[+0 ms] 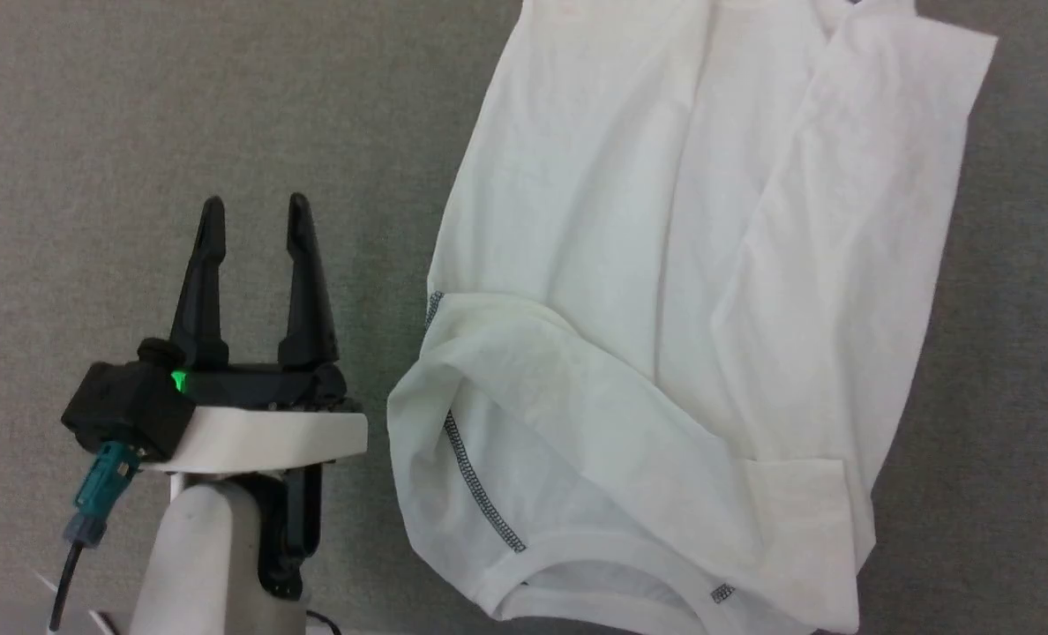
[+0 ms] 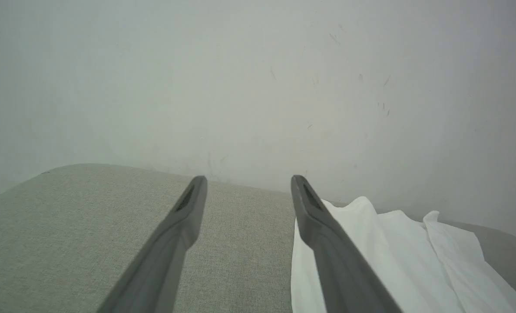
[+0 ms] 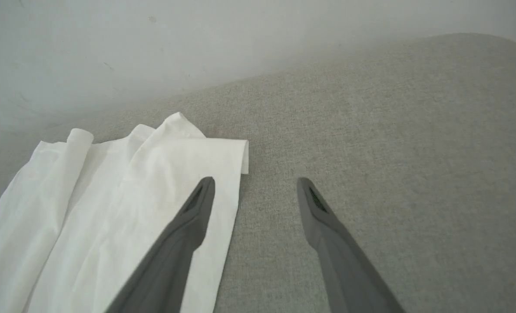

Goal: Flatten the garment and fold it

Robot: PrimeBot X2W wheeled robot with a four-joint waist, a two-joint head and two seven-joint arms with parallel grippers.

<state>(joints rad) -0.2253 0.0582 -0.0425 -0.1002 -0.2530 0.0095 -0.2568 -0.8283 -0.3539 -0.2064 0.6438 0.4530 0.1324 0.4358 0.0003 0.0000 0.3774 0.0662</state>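
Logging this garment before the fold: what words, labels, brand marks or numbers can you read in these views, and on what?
None can be read.
Thin white long-sleeved shirt: dark grey stitched seams and a white collar band, no lettering on the faces in view.
Left claw: a green light, no lettering.
Grey woven surface: unmarked.

From where I stand, no word, label, brand or number can be read anywhere. The shirt (image 1: 665, 265) shows plain white cloth with no legible mark on it.
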